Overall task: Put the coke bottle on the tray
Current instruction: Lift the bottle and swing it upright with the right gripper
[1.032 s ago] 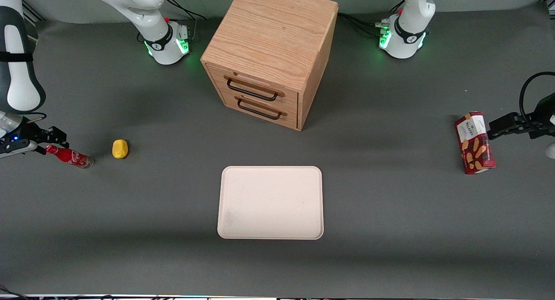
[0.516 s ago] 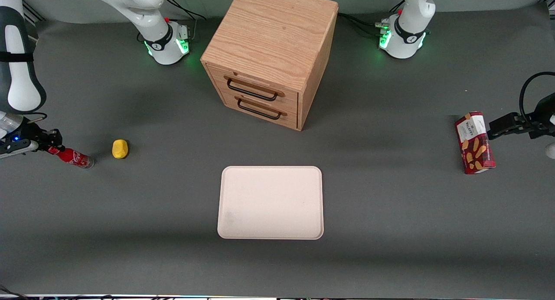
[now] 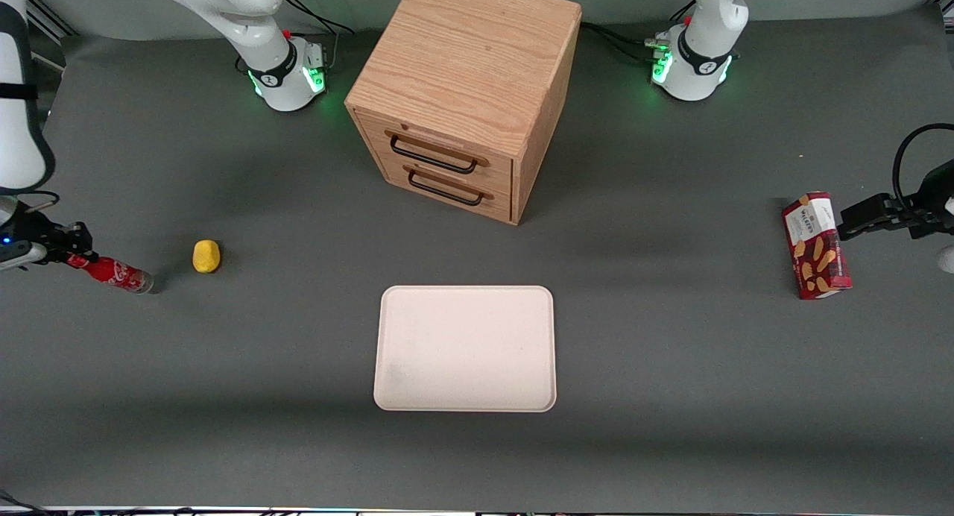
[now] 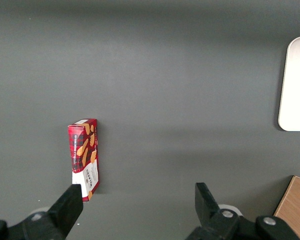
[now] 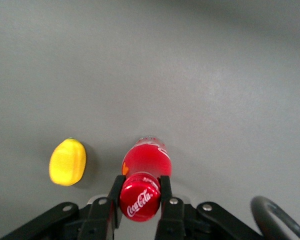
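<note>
Bottle (image 3: 112, 273) is clamped at its neck by my end effector (image 5: 140, 192), tilted, well apart from the tray.

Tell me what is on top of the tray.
Nothing lies on the tray; its whole surface shows. The coke bottle is toward the working arm's end of the table, its neck clamped in the tool, beside a lemon.

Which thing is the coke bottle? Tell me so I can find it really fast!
Start at the big wooden drawer cabinet, then look along the grey table toward the working arm's end, past the yellow lemon. The coke bottle is beside the lemon, its neck pinched in the gripper. It is slim and red with white writing, unlike the round yellow lemon.
</note>
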